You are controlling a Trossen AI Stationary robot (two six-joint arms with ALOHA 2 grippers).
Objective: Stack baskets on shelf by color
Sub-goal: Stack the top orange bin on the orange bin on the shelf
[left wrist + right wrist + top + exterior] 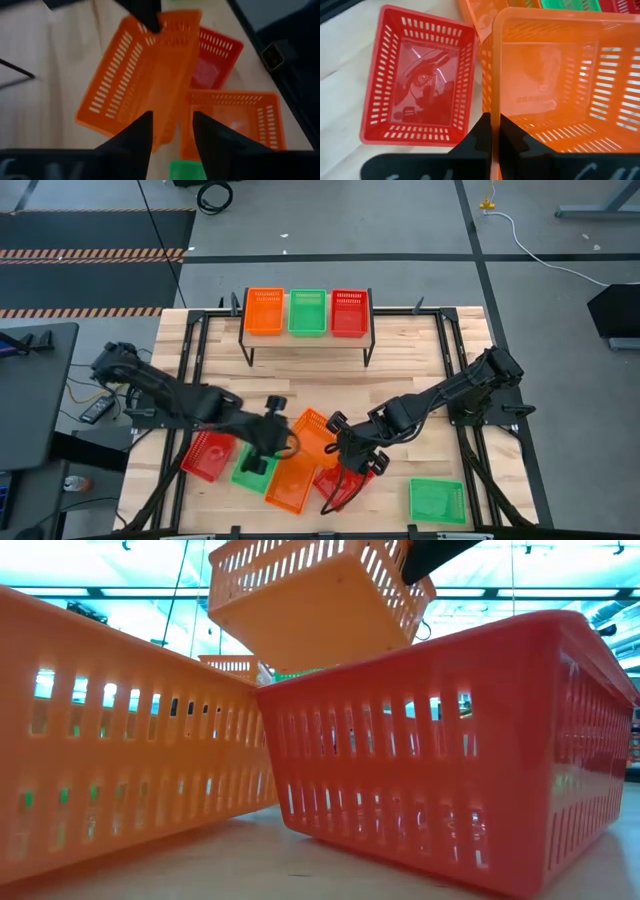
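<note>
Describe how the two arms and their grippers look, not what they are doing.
Both arms are dark, jointed and slim, left arm and right arm alike. The left gripper has two black, wedge-shaped fingers tapering to the tips. The right gripper has matching black fingers, with faint pale scrawled marks on the body behind them.

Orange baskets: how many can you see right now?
3 orange baskets: one on the shelf's left end, one held up by the right gripper, one on the table below. Arms cover part of the pile.
</note>
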